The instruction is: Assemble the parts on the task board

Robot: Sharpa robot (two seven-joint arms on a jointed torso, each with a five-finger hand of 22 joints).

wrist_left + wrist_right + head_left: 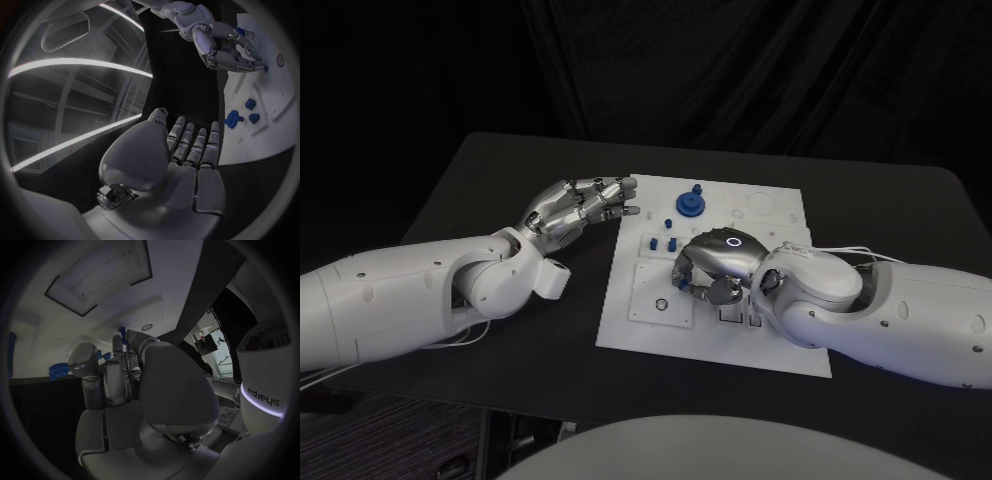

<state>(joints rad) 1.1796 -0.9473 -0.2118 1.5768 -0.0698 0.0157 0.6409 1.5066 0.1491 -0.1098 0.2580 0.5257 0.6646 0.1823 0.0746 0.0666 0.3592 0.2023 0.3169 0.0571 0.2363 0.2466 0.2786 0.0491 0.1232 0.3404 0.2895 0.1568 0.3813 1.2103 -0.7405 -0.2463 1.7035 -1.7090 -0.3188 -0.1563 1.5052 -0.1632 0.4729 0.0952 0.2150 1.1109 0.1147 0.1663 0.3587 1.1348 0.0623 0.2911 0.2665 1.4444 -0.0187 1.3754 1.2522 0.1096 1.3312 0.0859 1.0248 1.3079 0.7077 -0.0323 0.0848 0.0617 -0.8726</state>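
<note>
The white task board (776, 215) lies in the middle of the black table. A round blue knob part (689, 204) stands near its far edge, and two small blue pegs (662, 243) stand just left of my right hand (715, 264). That hand hovers low over the board's middle with its fingers curled down, and it pinches a small blue peg (123, 332) at its fingertips. The left wrist view shows this peg (265, 69) too, just over the board (262, 135). My left hand (581, 208) hovers by the board's far left edge, fingers slightly curled and holding nothing (187, 150).
The board carries several recesses and slots (661, 300) along its near right part and round outlines (764, 204) at its far right. Bare black table (516, 170) surrounds the board on all sides.
</note>
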